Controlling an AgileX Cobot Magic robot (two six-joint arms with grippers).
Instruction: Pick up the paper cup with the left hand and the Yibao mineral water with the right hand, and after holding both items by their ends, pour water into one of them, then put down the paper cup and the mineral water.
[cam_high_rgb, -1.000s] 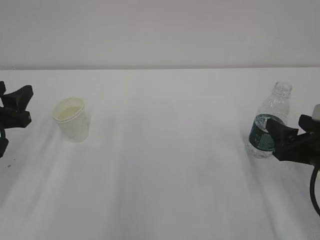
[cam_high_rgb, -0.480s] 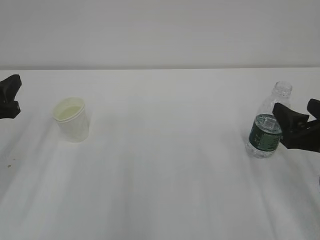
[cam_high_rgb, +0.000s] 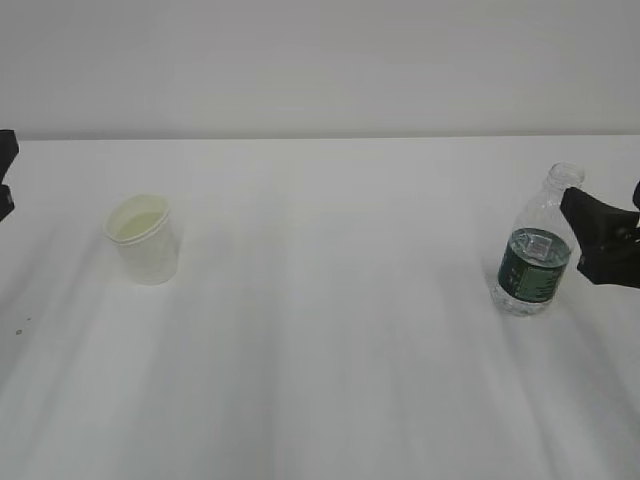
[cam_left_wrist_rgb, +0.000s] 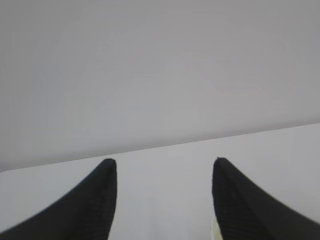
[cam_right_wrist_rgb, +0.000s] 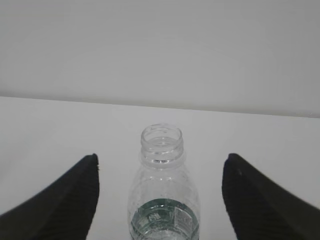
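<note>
The paper cup (cam_high_rgb: 146, 240) stands upright on the left of the white table, white with a yellowish inside. Only a tip of my left gripper (cam_high_rgb: 6, 178) shows at the left edge, well apart from the cup. In the left wrist view that gripper (cam_left_wrist_rgb: 162, 162) is open with bare table between its fingers, and a sliver of the cup (cam_left_wrist_rgb: 214, 231) peeks out by the right finger. The uncapped Yibao mineral water (cam_high_rgb: 536, 252) stands upright on the right. My right gripper (cam_high_rgb: 582, 236) is open just to its right, not touching. The bottle (cam_right_wrist_rgb: 162, 200) sits centred between the spread fingers (cam_right_wrist_rgb: 75, 200).
The white table (cam_high_rgb: 330, 330) runs back to a plain white wall. A tiny dark speck (cam_high_rgb: 19, 331) lies near the front left.
Both arms have drawn outward. The left gripper slid left, almost out of the exterior view. The right gripper moved right and up, away from the bottle's label. Cup and bottle stayed put.
</note>
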